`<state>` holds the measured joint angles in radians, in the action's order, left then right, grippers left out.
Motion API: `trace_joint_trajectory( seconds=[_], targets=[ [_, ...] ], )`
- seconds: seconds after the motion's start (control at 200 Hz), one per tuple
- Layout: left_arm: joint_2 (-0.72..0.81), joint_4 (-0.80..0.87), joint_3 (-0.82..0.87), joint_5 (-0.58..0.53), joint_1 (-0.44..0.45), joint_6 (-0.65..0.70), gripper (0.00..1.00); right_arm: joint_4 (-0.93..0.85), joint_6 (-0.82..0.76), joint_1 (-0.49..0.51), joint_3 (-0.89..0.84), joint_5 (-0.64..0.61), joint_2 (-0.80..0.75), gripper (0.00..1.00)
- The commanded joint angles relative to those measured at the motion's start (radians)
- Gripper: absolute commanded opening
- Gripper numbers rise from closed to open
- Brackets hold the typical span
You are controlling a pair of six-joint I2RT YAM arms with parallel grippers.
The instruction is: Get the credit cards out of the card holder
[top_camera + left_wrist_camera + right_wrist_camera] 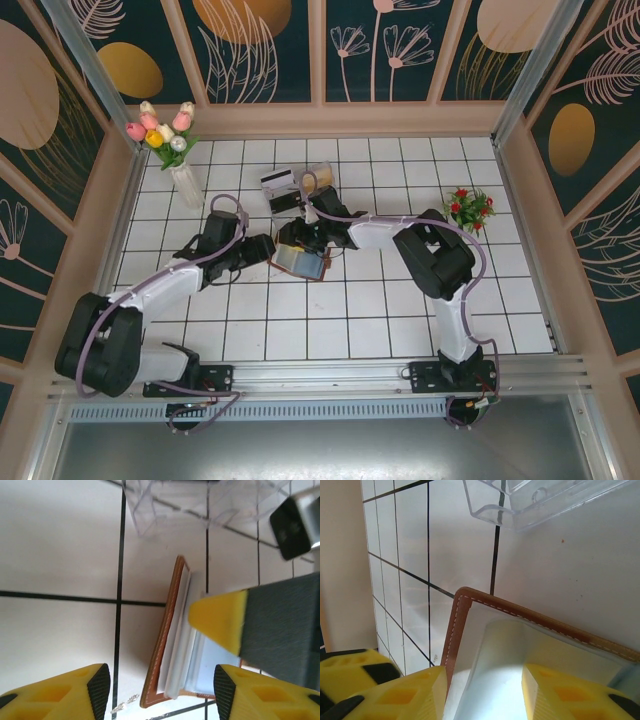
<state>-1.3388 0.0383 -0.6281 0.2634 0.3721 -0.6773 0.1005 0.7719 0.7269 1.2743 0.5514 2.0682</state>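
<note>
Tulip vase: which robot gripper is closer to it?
Left. The left gripper is down-right of the tulip vase, beside the card holder; the right gripper is farther right, over the card holder.

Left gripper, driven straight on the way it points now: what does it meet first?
Probably the card holder, just ahead of the left gripper between its jaws; depth is unclear.

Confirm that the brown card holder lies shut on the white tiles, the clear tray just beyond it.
Not shut: the right wrist view shows the card holder open, its pale lining bare inside the brown rim. It does lie on the white tiles, the clear tray just beyond it.
</note>
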Motion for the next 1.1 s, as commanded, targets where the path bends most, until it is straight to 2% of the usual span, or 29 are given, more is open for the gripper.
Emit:
trace_joint_trajectory(
  seconds=[0.0, 0.12, 0.22, 0.35, 0.51, 0.771, 1.096],
  targets=[
    [-0.039, -0.067, 0.008, 0.085, -0.001, 0.044, 0.58, -0.01, -0.004, -0.006, 0.038, 0.026, 0.011, 0.44],
    [-0.09, -0.104, 0.008, 0.133, -0.001, 0.047, 0.57, -0.009, -0.001, -0.009, 0.037, 0.03, 0.003, 0.43],
    [-0.138, -0.118, -0.001, 0.173, -0.001, 0.053, 0.47, -0.008, 0.002, -0.009, 0.036, 0.033, -0.002, 0.43],
    [-0.176, -0.143, -0.007, 0.226, 0.001, 0.059, 0.44, -0.007, 0.006, -0.01, 0.035, 0.036, -0.009, 0.43],
    [-0.179, -0.146, -0.005, 0.212, 0.0, 0.064, 0.41, -0.011, 0.008, -0.017, 0.032, 0.029, -0.027, 0.43],
    [-0.194, -0.14, -0.013, 0.194, 0.001, 0.067, 0.14, -0.045, -0.005, -0.033, -0.05, -0.046, -0.145, 0.42],
    [-0.14, -0.178, 0.027, 0.167, 0.01, 0.008, 0.02, -0.148, 0.035, -0.017, -0.203, -0.192, -0.286, 0.41]
  ],
)
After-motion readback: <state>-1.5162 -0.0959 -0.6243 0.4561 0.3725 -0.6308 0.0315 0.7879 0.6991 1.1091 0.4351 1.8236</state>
